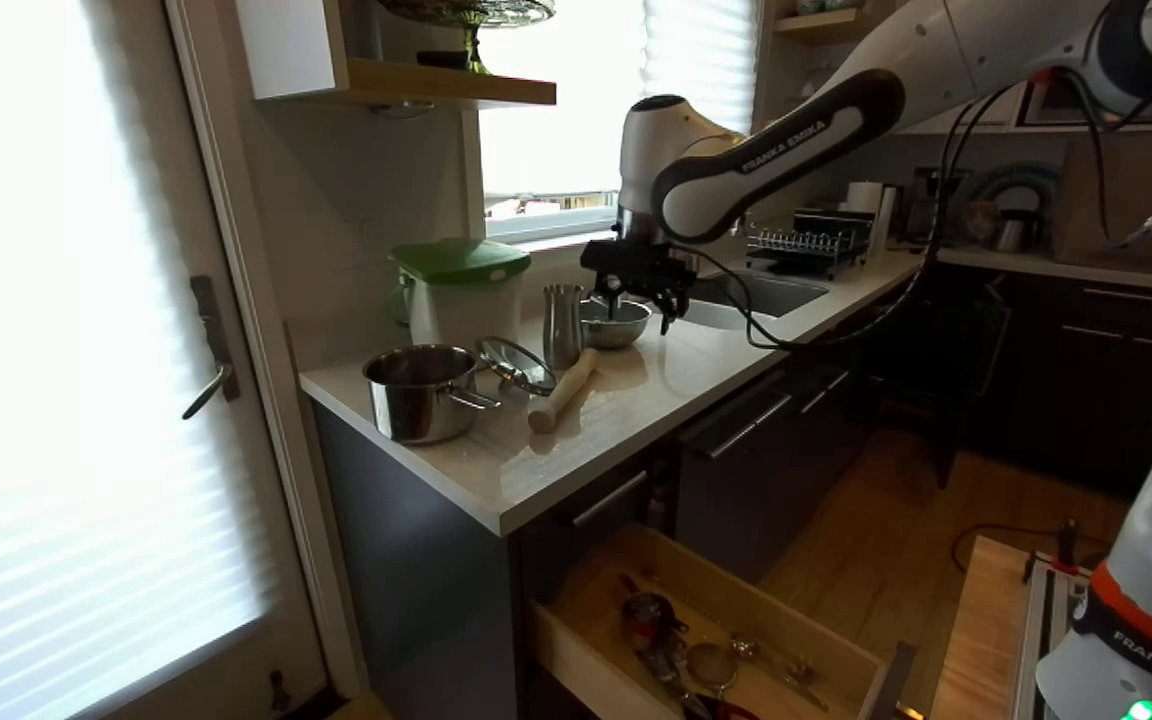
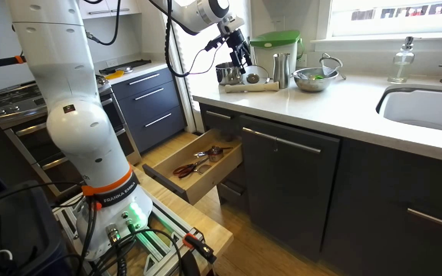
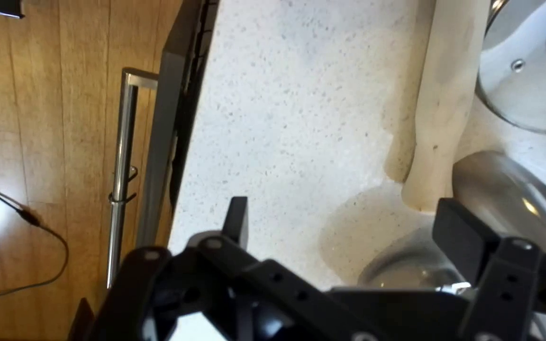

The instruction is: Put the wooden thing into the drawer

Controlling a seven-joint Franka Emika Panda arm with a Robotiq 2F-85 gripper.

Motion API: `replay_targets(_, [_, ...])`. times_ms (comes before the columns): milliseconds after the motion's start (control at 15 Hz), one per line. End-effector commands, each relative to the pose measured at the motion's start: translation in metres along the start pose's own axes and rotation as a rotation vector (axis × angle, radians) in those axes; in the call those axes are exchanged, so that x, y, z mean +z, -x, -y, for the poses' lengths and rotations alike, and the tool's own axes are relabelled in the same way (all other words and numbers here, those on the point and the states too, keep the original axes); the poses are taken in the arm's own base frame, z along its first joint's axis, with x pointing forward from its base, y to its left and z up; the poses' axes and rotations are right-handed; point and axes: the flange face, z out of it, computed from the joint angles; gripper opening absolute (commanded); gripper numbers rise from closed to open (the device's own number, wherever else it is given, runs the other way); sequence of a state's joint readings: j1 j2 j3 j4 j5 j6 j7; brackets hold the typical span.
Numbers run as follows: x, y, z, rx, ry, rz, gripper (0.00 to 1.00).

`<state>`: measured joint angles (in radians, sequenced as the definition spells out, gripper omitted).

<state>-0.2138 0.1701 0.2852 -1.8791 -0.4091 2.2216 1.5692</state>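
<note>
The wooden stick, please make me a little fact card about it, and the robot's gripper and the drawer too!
Wooden stick: lying on the counter, next to the glass lid
Gripper: open, above the counter, holding nothing
Drawer: pulled out, lower than the counter, with utensils inside
Job: not done; the wooden stick is outside the drawer

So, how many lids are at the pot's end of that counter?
2: a glass lid between the pot and the tall metal cup, and a green lid on the white bin. More could be hidden behind these.
</note>
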Motion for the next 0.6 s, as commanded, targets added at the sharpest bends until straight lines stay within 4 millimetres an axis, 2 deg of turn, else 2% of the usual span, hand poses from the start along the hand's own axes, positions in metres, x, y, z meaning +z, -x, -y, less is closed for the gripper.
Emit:
replay_targets(0, [0.004, 0.009, 0.011, -0.005, 0.018, 0.006, 1.00])
replay_targets(133, [0.012, 0.018, 0.024, -0.009, 0.031, 0.012, 1.00])
replay_targets(333, [0.013, 0.012, 0.026, 0.001, 0.033, 0.008, 1.00])
replay_targets(533, [0.023, 0.019, 0.045, 0.006, -0.087, 0.107, 1.00])
